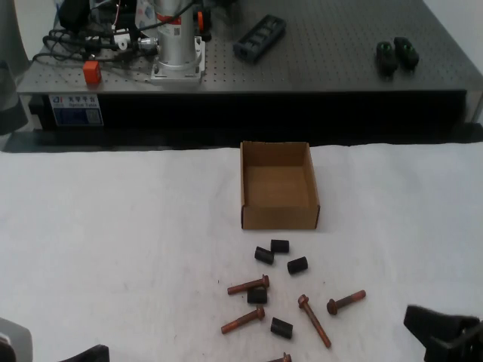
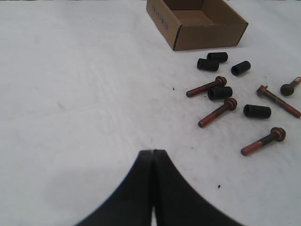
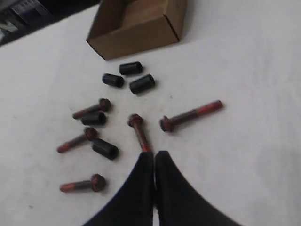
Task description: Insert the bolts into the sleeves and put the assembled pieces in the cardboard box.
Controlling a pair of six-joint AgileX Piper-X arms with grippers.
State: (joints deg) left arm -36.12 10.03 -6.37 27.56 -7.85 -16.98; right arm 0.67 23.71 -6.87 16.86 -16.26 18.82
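Observation:
An open cardboard box (image 1: 279, 217) stands mid-bench on the white cloth with nothing inside. In front of it lie several black sleeves (image 1: 297, 265) and several copper-coloured bolts (image 1: 249, 285), all loose and separate. My left gripper (image 2: 153, 153) is shut and holds nothing; it hovers over bare cloth, to the left of the parts, with the nearest bolt (image 2: 217, 113) well away. My right gripper (image 3: 154, 154) is also shut and holds nothing; its tips hover above the cloth, to the right of the parts. In the right wrist view the box (image 3: 134, 40) lies beyond the sleeves (image 3: 141, 83).
A dark perforated optical table (image 1: 317, 60) with a metal post, cables and small devices runs along the back, behind the cloth. White cloth lies open to the left and right of the parts. An arm's dark tip (image 1: 441, 332) shows at the front right corner.

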